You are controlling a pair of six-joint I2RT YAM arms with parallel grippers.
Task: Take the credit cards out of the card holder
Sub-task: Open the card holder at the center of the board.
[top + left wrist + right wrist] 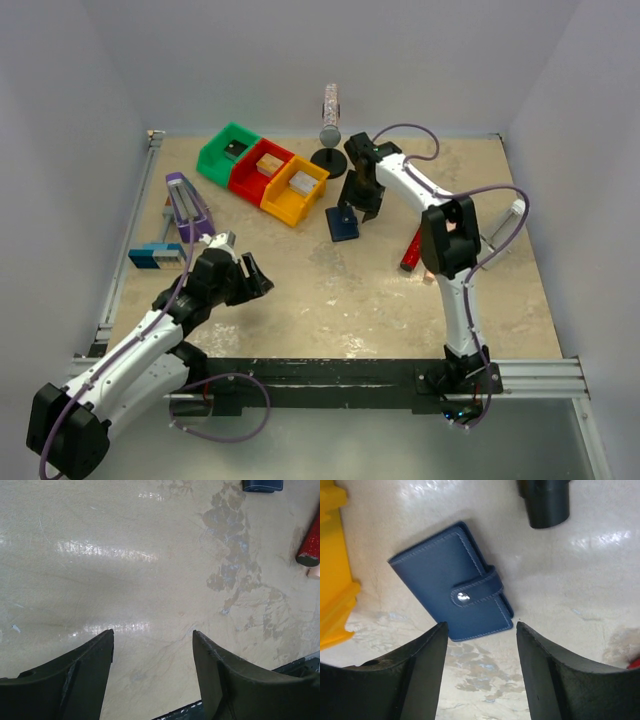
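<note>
The card holder (342, 222), a dark blue wallet, lies flat on the mottled beige table (330, 300) towards the back, just right of the yellow bin (295, 190) that ends a row with a red bin (262, 170) and a green bin (228, 152). It is folded shut, its little tab pressed down over a silver snap (the right wrist view shows the stitching and the snap plainly). The right gripper (360, 205) hangs directly over it, fingers pointing down and spread apart with nothing between them; from its own camera the wallet's near edge lies just beyond the two dark fingertips (432, 635). Whether a fingertip touches the leather cannot be told. The left gripper (240, 262) is well apart from the wallet, at the left of the table, its jaws likewise standing open over bare, scuffed tabletop and holding nothing. Beside it to the left sit a purple stapler-like tool (188, 207) and a blue-and-grey block (155, 255). A red cylinder (411, 250) lies by the right arm, and a black stand (328, 160) rises behind the bins.
</note>
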